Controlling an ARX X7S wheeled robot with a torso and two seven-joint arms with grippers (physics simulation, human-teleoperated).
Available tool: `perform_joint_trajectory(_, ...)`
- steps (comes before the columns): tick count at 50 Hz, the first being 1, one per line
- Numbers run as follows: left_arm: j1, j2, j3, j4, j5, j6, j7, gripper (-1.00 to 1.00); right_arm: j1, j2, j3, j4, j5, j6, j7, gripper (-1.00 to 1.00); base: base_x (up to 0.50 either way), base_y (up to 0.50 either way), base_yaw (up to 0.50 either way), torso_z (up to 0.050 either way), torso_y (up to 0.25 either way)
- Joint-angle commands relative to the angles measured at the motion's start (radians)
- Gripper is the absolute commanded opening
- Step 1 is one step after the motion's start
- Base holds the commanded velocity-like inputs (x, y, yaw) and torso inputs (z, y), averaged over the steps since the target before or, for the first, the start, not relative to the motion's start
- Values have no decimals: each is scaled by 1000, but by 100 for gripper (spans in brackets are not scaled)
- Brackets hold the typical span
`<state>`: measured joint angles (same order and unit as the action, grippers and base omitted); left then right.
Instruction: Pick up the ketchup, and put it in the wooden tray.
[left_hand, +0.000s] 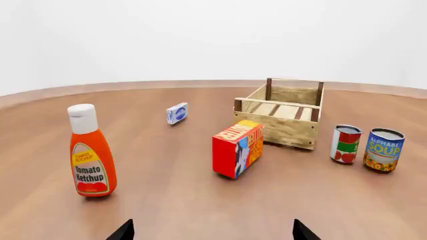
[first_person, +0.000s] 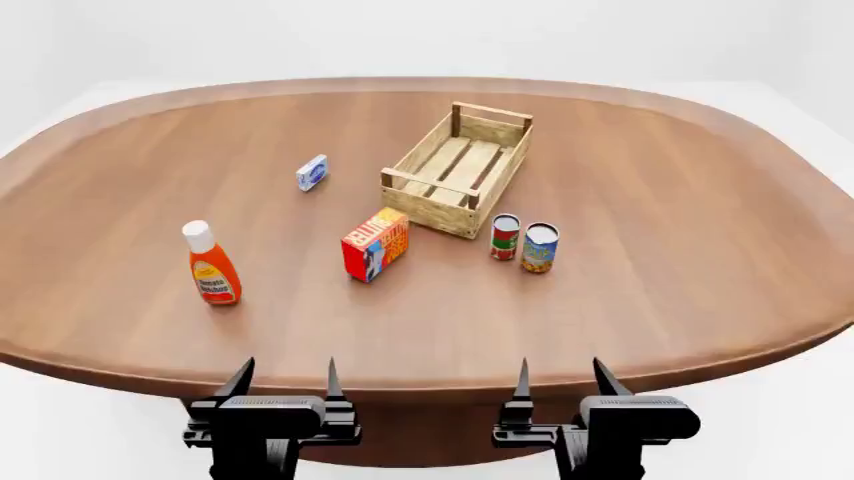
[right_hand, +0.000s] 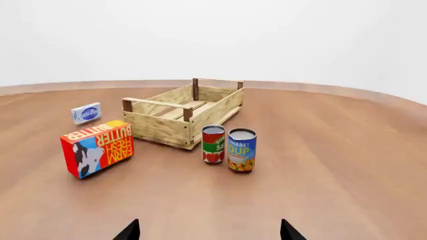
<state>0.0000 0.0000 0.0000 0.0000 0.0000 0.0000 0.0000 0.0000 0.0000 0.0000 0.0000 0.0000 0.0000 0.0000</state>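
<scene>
The ketchup (first_person: 211, 265), an orange-red squeeze bottle with a white cap and pale label, stands upright on the left of the table; it also shows in the left wrist view (left_hand: 90, 152). The wooden tray (first_person: 461, 167), a pale slatted crate, sits at the table's middle back and holds nothing; it shows in the left wrist view (left_hand: 283, 112) and the right wrist view (right_hand: 177, 112). My left gripper (first_person: 284, 375) is open and empty at the near table edge, well short of the ketchup. My right gripper (first_person: 558, 375) is open and empty at the near edge.
A red-yellow butter box (first_person: 375, 245) stands in front of the tray. Two printed cans (first_person: 522, 242) stand side by side to its right. A small blue-white packet (first_person: 312, 172) lies left of the tray. The round wooden table (first_person: 694, 250) drops off at its near rim.
</scene>
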Motion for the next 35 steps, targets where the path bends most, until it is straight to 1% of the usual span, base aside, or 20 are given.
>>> perform_joint_trajectory(1, 0, -10, 11, 0, -10, 0, -11, 100, 2, 16, -22, 2, 12, 0, 21, 100, 0, 0, 0, 0, 0)
perform_joint_trajectory(8, -3, -39, 45, -8, -34, 4, -33, 100, 0, 37, -47, 9, 28, 1, 45, 100, 0, 0, 0, 0, 0)
perform_joint_trajectory(19, -9, -60, 69, -15, -54, -10, -57, 100, 10, 59, -76, 29, 53, 15, 59, 100, 0, 0, 0, 0, 0)
perform_joint_trajectory(35, -1, -79, 94, -9, -78, -14, -79, 100, 1, 80, -96, 21, 80, 11, 79, 100, 0, -500, 0, 0, 0)
